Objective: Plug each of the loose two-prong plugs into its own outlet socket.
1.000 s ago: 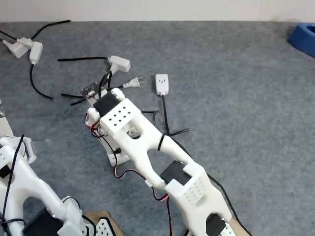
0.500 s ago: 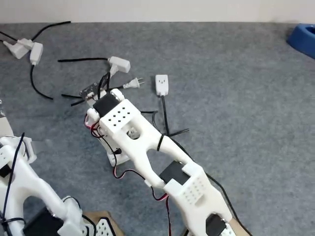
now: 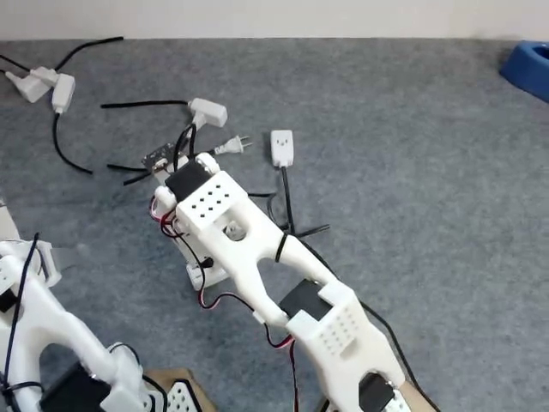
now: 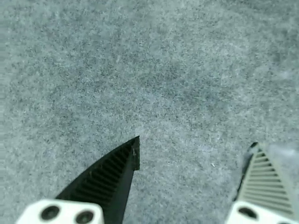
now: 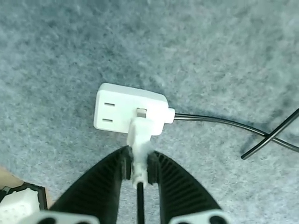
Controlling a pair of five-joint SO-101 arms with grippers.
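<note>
Nearest the camera, the left arm (image 3: 51, 330) sits at the lower left edge of the grey tabletop (image 3: 429, 172). The left gripper (image 4: 195, 142) has its fingers spread wide apart over bare grey surface and holds nothing.

Beside it, the right arm (image 3: 257, 257) stretches toward the middle of the tabletop. The right gripper (image 5: 139, 158) is clamped on a white plug (image 5: 141, 128), whose front end meets the edge of a white outlet block (image 5: 117, 107). 2 slots show on the block's face, but it cannot be told whether the prongs are seated. A black cord (image 5: 210, 120) leaves the block and runs up to a second black cord (image 5: 273, 135) lying across its path.

Farther out, just past the right arm's wrist, a loose 2-prong plug (image 3: 232, 145) lies with its prongs pointing toward a single outlet socket (image 3: 281, 147). The two are near each other but apart. Behind them rests another white connector (image 3: 208, 112) on a black lead.

At the far left corner, 2 white cord ends (image 3: 43, 84) lie touching each other. A blue object (image 3: 527, 64) sits at the far right edge.
</note>
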